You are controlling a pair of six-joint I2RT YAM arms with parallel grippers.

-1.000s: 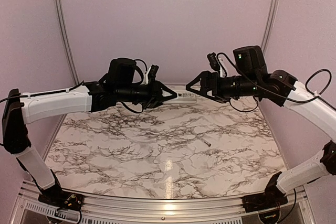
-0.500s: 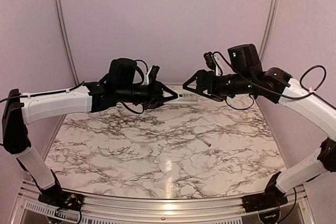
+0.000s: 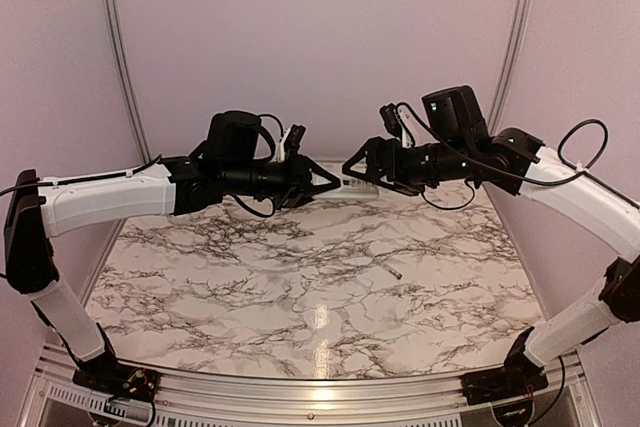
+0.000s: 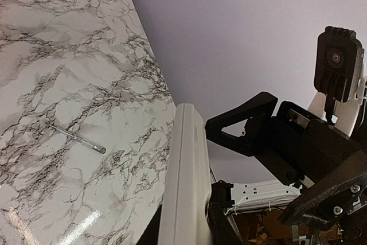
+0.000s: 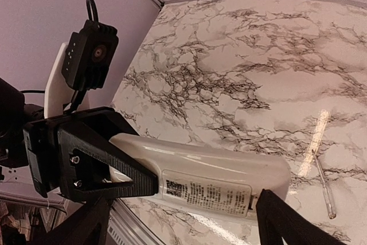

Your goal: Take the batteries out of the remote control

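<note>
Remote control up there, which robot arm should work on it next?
Probably the right. The left gripper is shut on the remote control, holding it above the table, so it is busy. The right gripper is open at the remote's free end.

Pretty plain setup: pale lilac walls (image 3: 320, 37) all round, with a thin metal post (image 3: 115, 47) running up each back corner. The table (image 3: 200, 277) has a glossy white marble-look top with dark veins, and there's a bright glare patch (image 3: 320, 322) near the front metal rail (image 3: 300, 387).
</note>
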